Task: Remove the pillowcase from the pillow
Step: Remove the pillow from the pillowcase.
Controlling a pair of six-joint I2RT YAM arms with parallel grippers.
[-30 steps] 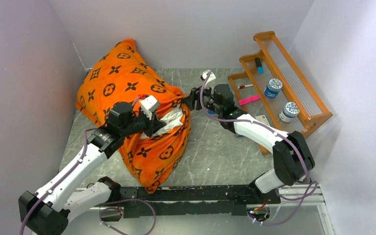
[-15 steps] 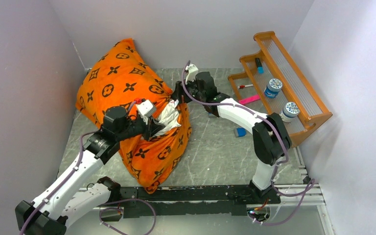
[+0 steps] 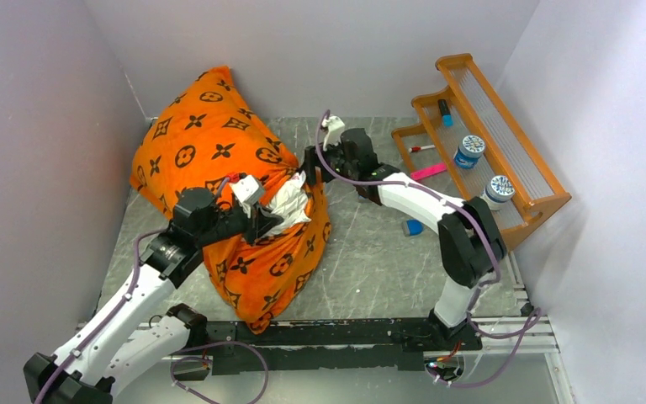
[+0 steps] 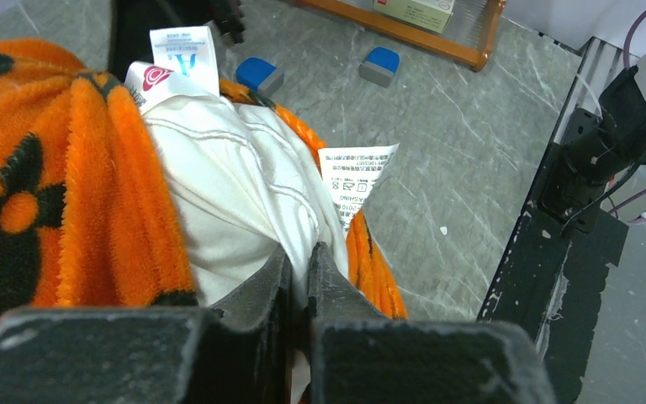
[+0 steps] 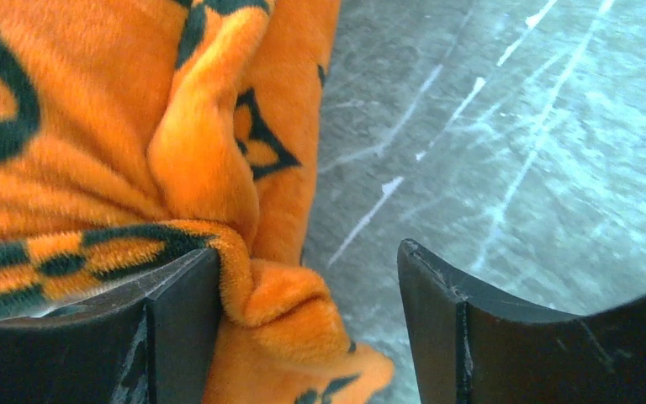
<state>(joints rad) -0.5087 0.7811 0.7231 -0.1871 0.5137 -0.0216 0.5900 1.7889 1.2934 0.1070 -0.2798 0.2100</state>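
Note:
The orange pillowcase (image 3: 210,143) with dark brown motifs covers most of the pillow at the back left. A white corner of the pillow (image 3: 290,199) sticks out of its open end, with white labels on it. My left gripper (image 3: 267,220) is shut on that white pillow corner (image 4: 235,194); the fabric is pinched between the jaws (image 4: 301,265). My right gripper (image 3: 309,164) is open at the pillowcase's bunched edge (image 5: 219,185). A fold of orange fabric (image 5: 294,303) lies between its fingers, against the left one.
An orange wooden shelf rack (image 3: 505,160) stands at the right with two blue-lidded jars (image 3: 471,151), a marker and small items. A blue block (image 3: 413,227) lies on the grey tabletop near the rack. Walls close in at left and back.
My right arm moved down a little at the pillowcase's open end. My left gripper kept its hold on the white corner and drew back slightly; more white pillow shows.

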